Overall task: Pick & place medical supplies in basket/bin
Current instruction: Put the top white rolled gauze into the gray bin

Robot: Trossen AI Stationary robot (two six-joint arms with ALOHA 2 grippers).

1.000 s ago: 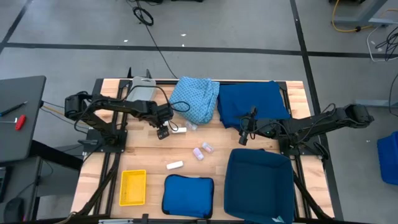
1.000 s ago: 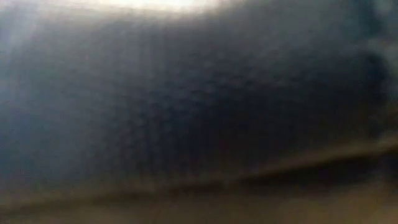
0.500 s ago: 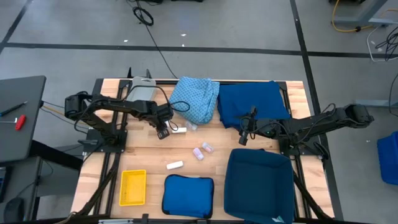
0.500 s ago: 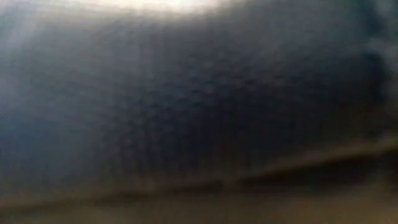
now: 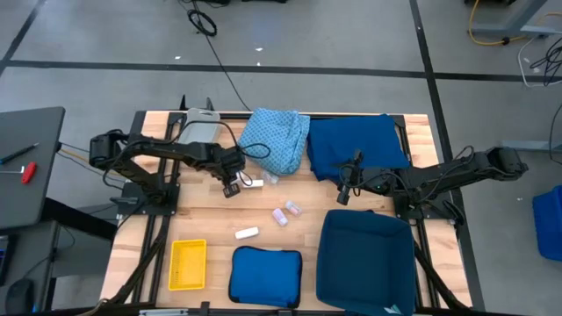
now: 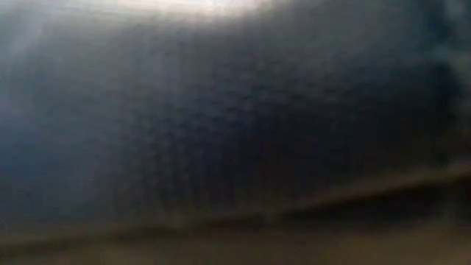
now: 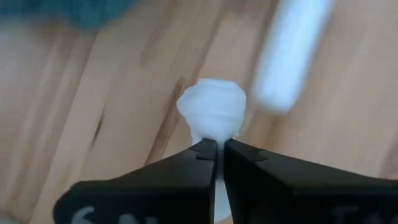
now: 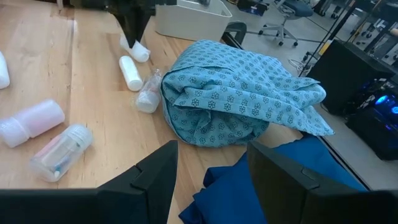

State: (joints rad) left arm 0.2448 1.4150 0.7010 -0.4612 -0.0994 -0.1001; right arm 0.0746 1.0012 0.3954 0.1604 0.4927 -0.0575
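High view: two cloths (image 5: 277, 140), three bins (image 5: 188, 264).

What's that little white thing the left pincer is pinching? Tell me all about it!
The small white roll looks soft and crinkly, like wrapped gauze or paper, bunched at its top. The left pincer is shut on its lower part. It sits low over the wooden table, beside a longer white packet, near the light blue patterned cloth.

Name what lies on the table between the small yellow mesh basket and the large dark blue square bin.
The flat blue rectangular pad lies between the small yellow mesh basket and the large dark blue square bin; the high view shows it.
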